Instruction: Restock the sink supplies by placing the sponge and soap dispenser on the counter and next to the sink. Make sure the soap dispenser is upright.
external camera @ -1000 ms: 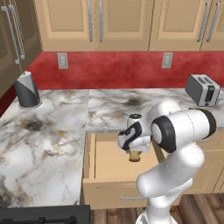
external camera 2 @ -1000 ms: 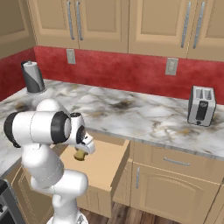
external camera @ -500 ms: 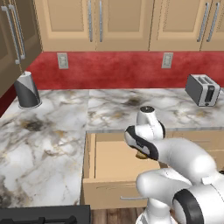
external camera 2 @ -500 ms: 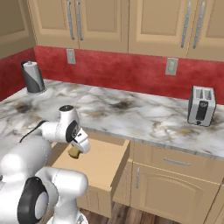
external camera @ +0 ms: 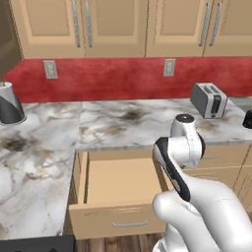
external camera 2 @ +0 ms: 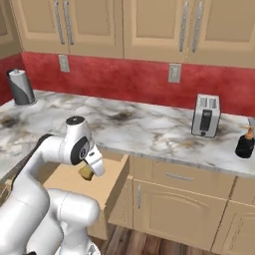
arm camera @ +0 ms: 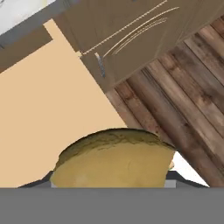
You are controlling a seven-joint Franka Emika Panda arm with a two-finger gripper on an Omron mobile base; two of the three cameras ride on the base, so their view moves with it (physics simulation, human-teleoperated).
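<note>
At inspection, your gripper (external camera 2: 88,171) was pinching the sponge (arm camera: 113,159), carried above the front right corner of the open drawer (external camera: 118,183). In the hand view the sponge sat right against the camera, its long axis running across the jaws, with drawer floor and wooden floor (arm camera: 183,96) beyond.

The soap dispenser (external camera 2: 244,143) stood upright on the surface (external camera 2: 144,124), far to the right past the toaster (external camera 2: 206,115). A grey edge beside it in the left base view may be the sink; I could not confirm this.

In my judgement, your coming move depends on one relation: the drop-off area lies well to the gripper's right and higher, at surface level, so the sponge must rise over the surface edge and travel right.
</note>
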